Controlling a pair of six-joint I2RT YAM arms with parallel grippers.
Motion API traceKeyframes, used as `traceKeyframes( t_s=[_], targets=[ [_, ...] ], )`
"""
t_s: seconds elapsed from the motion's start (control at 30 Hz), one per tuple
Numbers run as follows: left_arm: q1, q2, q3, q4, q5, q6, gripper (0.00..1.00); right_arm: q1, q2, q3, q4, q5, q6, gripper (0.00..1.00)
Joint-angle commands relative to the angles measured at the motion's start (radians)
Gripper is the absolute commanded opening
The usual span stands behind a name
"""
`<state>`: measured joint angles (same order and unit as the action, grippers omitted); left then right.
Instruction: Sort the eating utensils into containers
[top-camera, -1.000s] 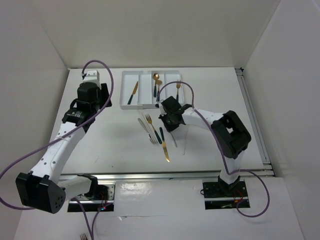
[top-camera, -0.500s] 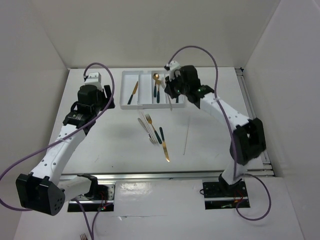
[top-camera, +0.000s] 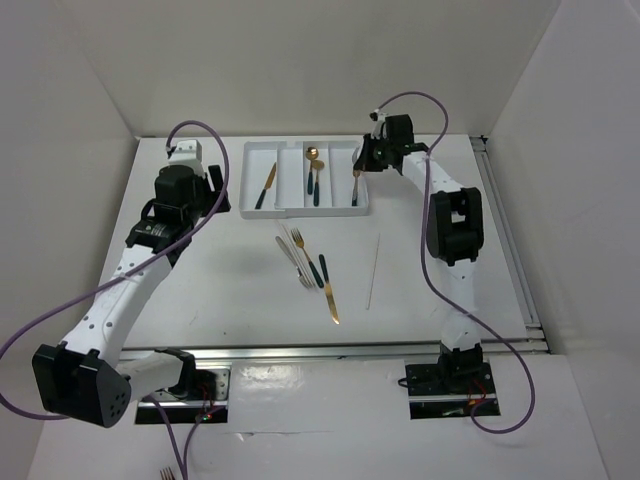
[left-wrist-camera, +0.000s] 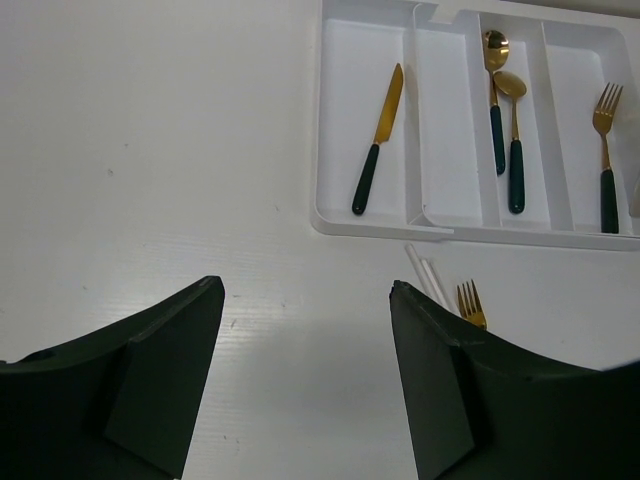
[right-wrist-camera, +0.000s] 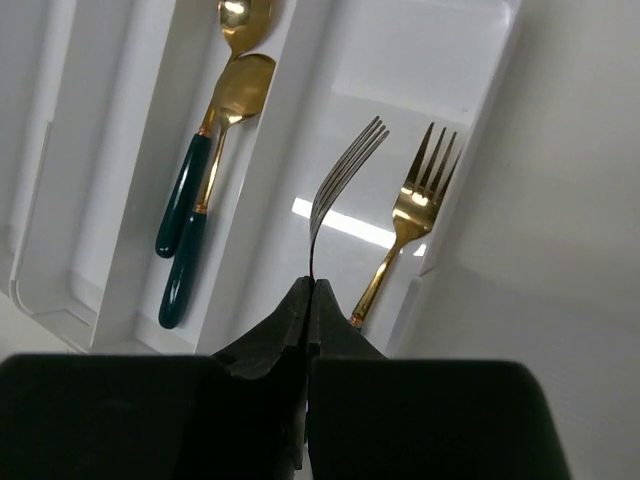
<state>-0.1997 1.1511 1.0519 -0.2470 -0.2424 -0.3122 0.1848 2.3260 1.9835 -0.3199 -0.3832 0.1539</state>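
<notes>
Right wrist: right gripper (right-wrist-camera: 309, 292) pinches silver fork (right-wrist-camera: 337, 178), seemingly above tray (right-wrist-camera: 425, 60).

Silver fork (right-wrist-camera: 345, 170), pinched in right hand (right-wrist-camera: 308, 300), hangs over tray's (left-wrist-camera: 445, 130) rightmost compartment, where a gold fork (right-wrist-camera: 415, 215) lies; more utensils (top-camera: 316, 272) strew the tabletop (top-camera: 200, 280).

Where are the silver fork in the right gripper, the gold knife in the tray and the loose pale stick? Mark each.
silver fork (right-wrist-camera: 328, 190), right wrist view, base of tines.
gold knife (left-wrist-camera: 379, 135), left wrist view, blade near handle.
pale stick (top-camera: 373, 270), top external view, mid-length.
</notes>
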Motion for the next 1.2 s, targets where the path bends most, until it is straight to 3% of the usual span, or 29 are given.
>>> traceKeyframes(
  t_s=[0.0, 0.2, 0.23, 0.27, 0.3, 0.33, 0.37, 0.53, 0.73, 0.87, 1.03, 1.17],
  targets=[
    [-0.003, 0.002, 0.033, 0.008, -0.018, 0.016, 0.81, -0.004, 0.039, 0.093, 0.007, -0.097, 0.033, 0.0],
    [0.009, 0.012, 0.042, -0.001, -0.018, 0.016, 0.81, -0.004, 0.111, 0.152, 0.031, -0.12, 0.023, 0.03],
    [0.02, 0.012, 0.052, -0.001, -0.018, 0.016, 0.81, -0.004, 0.111, 0.161, 0.021, -0.12, 0.022, 0.1],
    [0.02, 0.012, 0.053, -0.011, -0.018, 0.016, 0.81, -0.004, 0.122, 0.161, 0.021, -0.109, 0.009, 0.27],
    [0.02, 0.021, 0.062, -0.011, -0.018, 0.016, 0.81, -0.004, 0.122, 0.161, 0.012, -0.097, 0.009, 0.27],
    [0.02, 0.021, 0.062, -0.011, -0.018, 0.016, 0.81, -0.004, 0.122, 0.161, 0.012, -0.088, -0.003, 0.47],
    [0.02, 0.021, 0.062, -0.011, -0.018, 0.016, 0.81, 0.005, 0.113, 0.137, 0.012, -0.077, -0.017, 0.53],
    [0.02, 0.021, 0.051, -0.011, 0.002, 0.016, 0.81, 0.005, -0.011, -0.02, 0.05, -0.091, -0.062, 0.5],
    [0.0, -0.03, -0.019, -0.002, 0.002, -0.002, 0.81, 0.085, -0.377, -0.384, 0.009, -0.189, -0.194, 0.39],
    [-0.009, -0.065, -0.059, -0.001, 0.002, -0.011, 0.81, 0.218, -0.655, -0.673, -0.036, -0.189, -0.295, 0.39],
    [-0.018, -0.077, -0.079, -0.001, -0.011, -0.002, 0.81, 0.347, -0.784, -0.877, -0.065, -0.145, -0.306, 0.39],
    [-0.018, -0.087, -0.079, -0.001, -0.02, 0.016, 0.82, 0.436, -0.784, -0.902, -0.064, -0.068, -0.284, 0.38]
  ],
)
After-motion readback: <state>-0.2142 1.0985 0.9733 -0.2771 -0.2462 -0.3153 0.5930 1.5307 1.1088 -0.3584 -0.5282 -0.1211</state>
